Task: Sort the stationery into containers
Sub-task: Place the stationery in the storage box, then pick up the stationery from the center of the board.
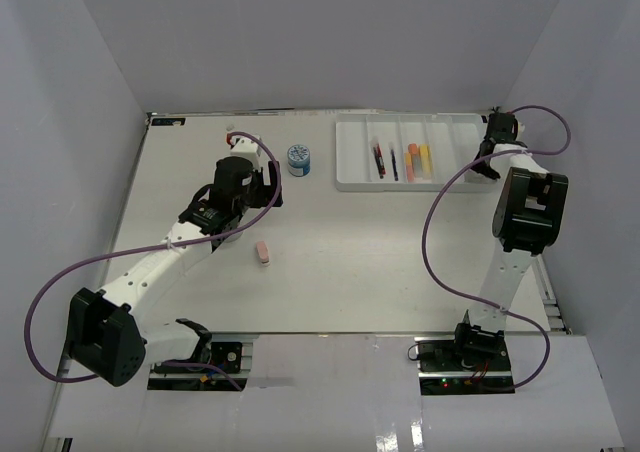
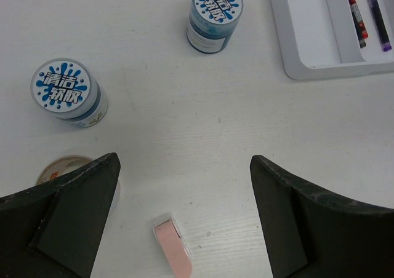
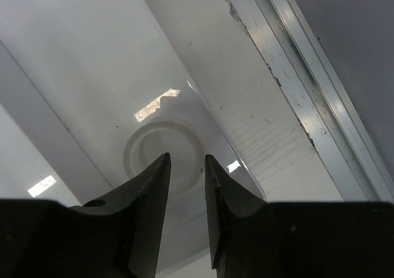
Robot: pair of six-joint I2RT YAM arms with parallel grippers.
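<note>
The pink eraser (image 2: 172, 246) lies flat on the table (image 1: 360, 272), left of centre and well apart from the white tray (image 2: 308, 59) at the far right corner. The left gripper (image 2: 183, 167) hangs above it, fingers spread wide and empty. The eraser sits back from the fingertips, so a clean pick probably means drawing toward the near edge, then dropping straight down to close on its long sides. The left finger should stay clear of the tape roll (image 2: 58, 166) just beside it. One jar (image 2: 61, 88) and a second jar (image 2: 214, 10) stand toward the far edge. The right gripper (image 3: 186, 161), fingers a narrow slit apart and holding nothing, hovers over a pale round item (image 3: 154, 139) in the tray.
</note>
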